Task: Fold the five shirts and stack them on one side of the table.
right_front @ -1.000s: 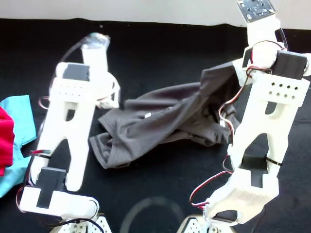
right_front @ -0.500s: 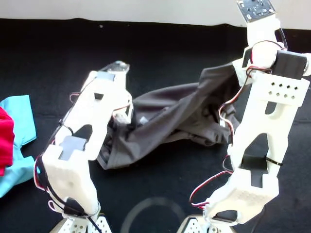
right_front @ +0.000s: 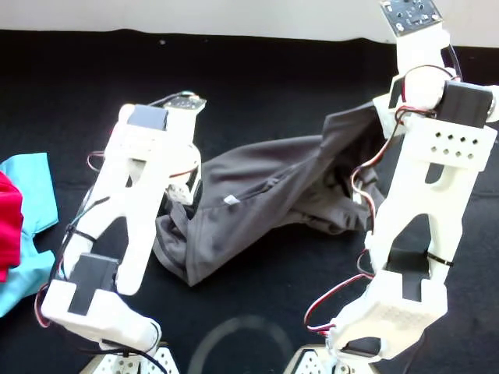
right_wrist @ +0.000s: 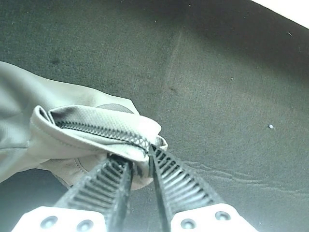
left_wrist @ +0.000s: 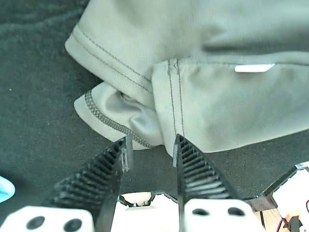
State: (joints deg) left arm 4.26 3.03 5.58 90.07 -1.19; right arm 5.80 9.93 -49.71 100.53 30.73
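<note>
Since half a second ago the left arm has come down a little, and the shirt lies straighter, its near corner drawn to a point. Nearest, both white plastic arm bases are cut off by the bottom edge of the high view. The left claw is spread, its ribbed black fingers just short of the shirt's stitched hem, where a cuff curls under. From above, the left arm hides most of that claw. The shirt is a smooth grey knit, rumpled into a long band across the black, felt-like counter, with a small white tag near its middle. Farther right, the right claw is pressed together on a folded, zigzag-stitched edge, and that end looks lifted; the right arm hides the grip from above. At the left edge, a teal shirt with a red shirt on it is cut off. Bare counter stretches behind to a pale strip along the far edge.
</note>
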